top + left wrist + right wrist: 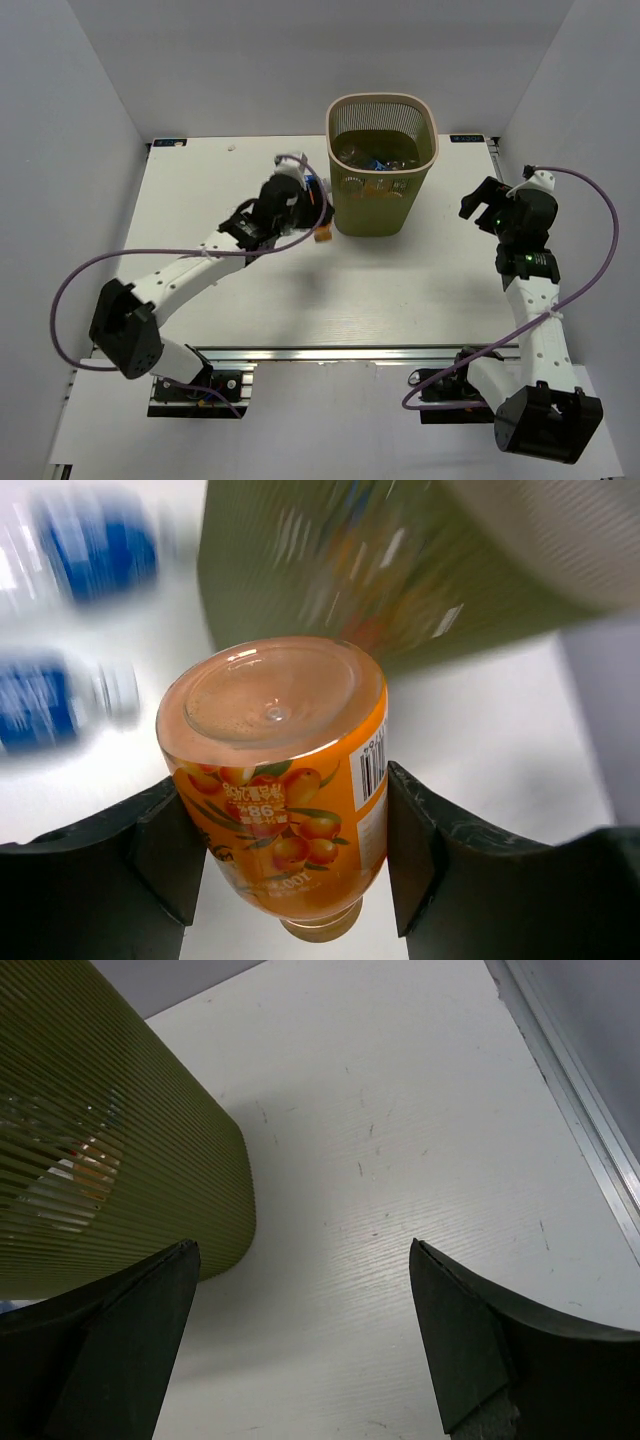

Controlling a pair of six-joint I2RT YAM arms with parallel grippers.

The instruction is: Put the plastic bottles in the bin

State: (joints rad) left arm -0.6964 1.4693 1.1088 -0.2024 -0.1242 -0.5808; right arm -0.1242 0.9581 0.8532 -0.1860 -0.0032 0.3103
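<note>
1. Count: one bin, one orange bottle, and two blue-label bottles lying on the bench. The bottles inside the bin are too jumbled to count.
2. Left gripper is clamped on the orange bottle, base toward the camera, just left of the bin.
3. Right gripper is spread wide with nothing between its fingers, over the bench right of the bin.
4. Only the left wrist view shows the grip and the label; in the top view the arm covers most of it.
5. The blue-label pair is motion-blurred.
</note>
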